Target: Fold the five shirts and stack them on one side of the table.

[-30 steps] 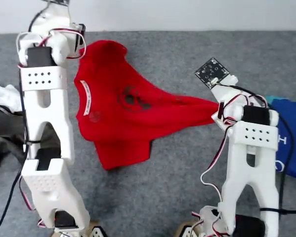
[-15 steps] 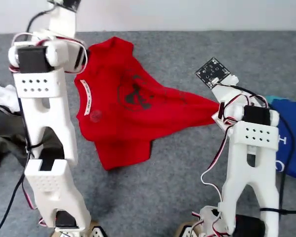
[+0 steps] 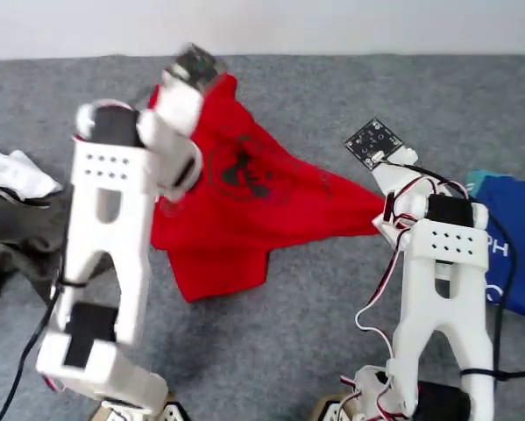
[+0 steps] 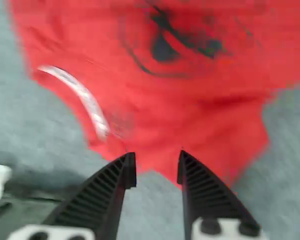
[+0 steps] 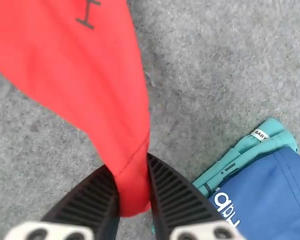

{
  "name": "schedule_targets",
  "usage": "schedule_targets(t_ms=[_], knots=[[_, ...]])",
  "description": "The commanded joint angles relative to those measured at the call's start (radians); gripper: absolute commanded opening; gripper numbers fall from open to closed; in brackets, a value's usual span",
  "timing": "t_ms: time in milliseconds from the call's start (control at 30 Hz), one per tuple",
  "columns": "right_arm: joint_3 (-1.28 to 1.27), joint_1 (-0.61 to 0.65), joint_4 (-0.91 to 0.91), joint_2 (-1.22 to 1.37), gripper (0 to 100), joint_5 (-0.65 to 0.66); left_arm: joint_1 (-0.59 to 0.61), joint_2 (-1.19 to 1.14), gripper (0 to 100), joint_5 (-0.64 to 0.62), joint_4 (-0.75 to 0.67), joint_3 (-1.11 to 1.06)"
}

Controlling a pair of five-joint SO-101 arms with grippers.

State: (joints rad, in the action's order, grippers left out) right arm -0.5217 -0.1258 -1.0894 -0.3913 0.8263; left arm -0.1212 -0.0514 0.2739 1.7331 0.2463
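Observation:
A red shirt (image 3: 244, 202) with a dark chest print lies spread on the grey table (image 3: 315, 351), pulled out to a point at the right. My right gripper (image 5: 133, 192) is shut on that pulled-out red edge (image 3: 376, 206). The left arm (image 3: 113, 175) stands over the shirt's left side and hides the collar area. From the left wrist, my left gripper (image 4: 155, 167) hangs open just off the red shirt (image 4: 180, 90), near its white neck label (image 4: 84, 100), with nothing between the fingers.
A blue shirt (image 3: 516, 254) lies at the right edge, and it rests on a teal garment (image 5: 230, 165) close to my right gripper. White cloth (image 3: 12, 171) and dark cloth (image 3: 17, 237) are piled at the left edge.
The left arm has swung from the far left corner to the right, over the shirt's collar side. The shirt's left part has shifted slightly. The right gripper has stayed shut on the red edge.

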Motion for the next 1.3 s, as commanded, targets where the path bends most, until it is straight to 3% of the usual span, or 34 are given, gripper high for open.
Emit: schedule_targets(t_ms=[0,233,467,833,1100,1267], knots=[[0.011,-0.008,0.018,-0.016,0.9,0.003,-0.069,0.132,14,0.005,0.018,-0.193],[0.011,-0.012,0.018,-0.016,0.9,0.003,-0.092,0.121,15,0.02,0.005,-0.45],[0.011,-0.013,0.018,-0.016,0.9,0.003,-0.092,0.028,21,0.052,-0.129,-0.596],[0.011,-0.013,0.018,-0.016,0.9,0.003,0.011,-0.178,21,0.066,-0.341,-0.636],[0.011,-0.013,0.018,-0.016,0.9,0.003,-0.02,-0.252,20,0.074,-0.364,-0.627],[0.012,-0.013,0.018,-0.022,0.9,0.003,-0.023,-0.29,9,0.074,-0.388,-0.624]])
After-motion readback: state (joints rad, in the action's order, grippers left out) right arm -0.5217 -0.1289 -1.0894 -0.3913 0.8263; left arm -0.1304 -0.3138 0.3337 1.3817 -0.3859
